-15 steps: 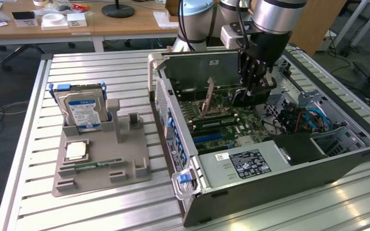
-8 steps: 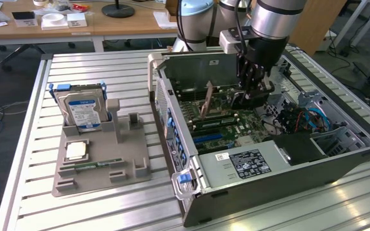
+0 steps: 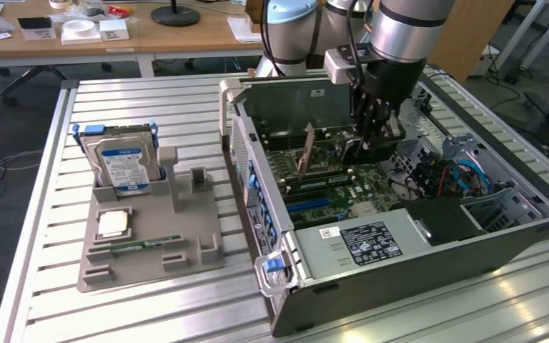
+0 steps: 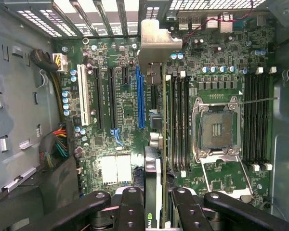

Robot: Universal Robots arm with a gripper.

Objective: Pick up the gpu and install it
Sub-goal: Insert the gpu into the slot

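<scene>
An open computer case (image 3: pixel 417 268) lies on the big slatted desk (image 3: pixel 141 307). The robot's hand (image 3: pixel 374 137) reaches down inside it. It is closed tight on the gpu (image 4: pixel 153 171), held on edge over the green board (image 4: pixel 127 57).

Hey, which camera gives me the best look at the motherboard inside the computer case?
The wrist view: it looks straight onto the motherboard, with slots and the empty processor socket laid out plainly. The exterior view catches it slantwise, partly hidden by the gripper holding the graphics card.
</scene>
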